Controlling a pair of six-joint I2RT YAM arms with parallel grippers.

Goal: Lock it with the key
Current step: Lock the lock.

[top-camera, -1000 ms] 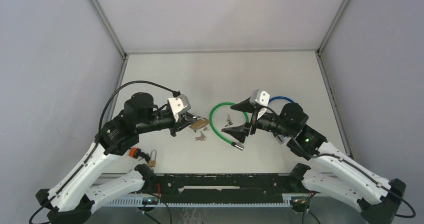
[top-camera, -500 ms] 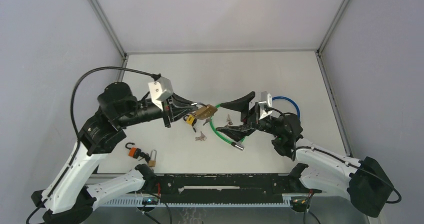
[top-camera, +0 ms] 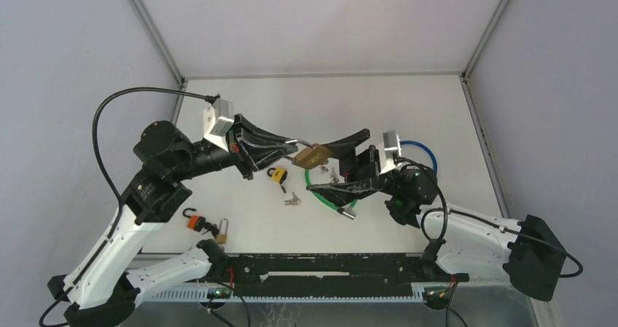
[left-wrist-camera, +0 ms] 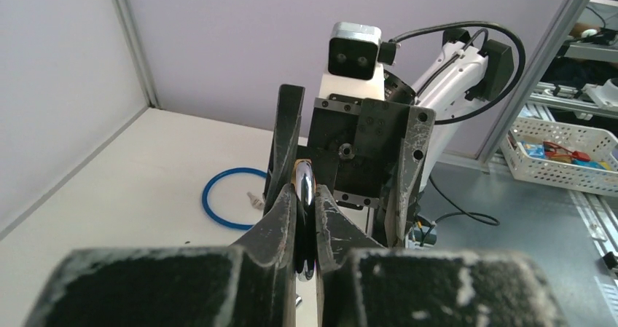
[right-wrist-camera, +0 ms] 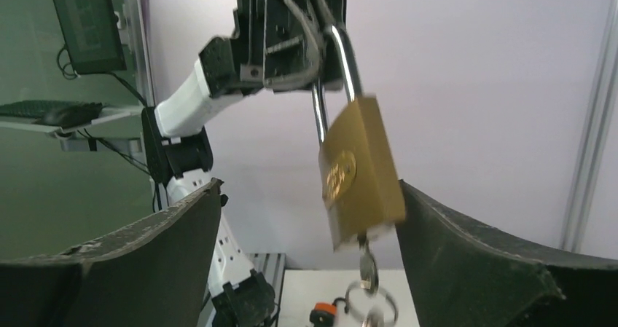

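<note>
The left arm has lifted off the tabletop and swung toward the middle. Its left fingers stay clenched on the shackle, so the brass padlock now hangs in the air. The right arm has turned to meet it. The right fingers are spread wide and hold nothing, one on each side of the lock body. A key sits in the bottom of the padlock, with its ring dangling below. By my reading, the next move is to grip that key and turn it. Whether the shackle is pushed home I cannot tell.

Near the front edge lie an orange-tagged lock and a small brass lock, well clear. Farther in are loose keys and a yellow padlock. A green cable loop lies under the right fingers, and a blue ring lies beyond. None of these blocks the hanging lock. Its free swing is the likelier trouble.
</note>
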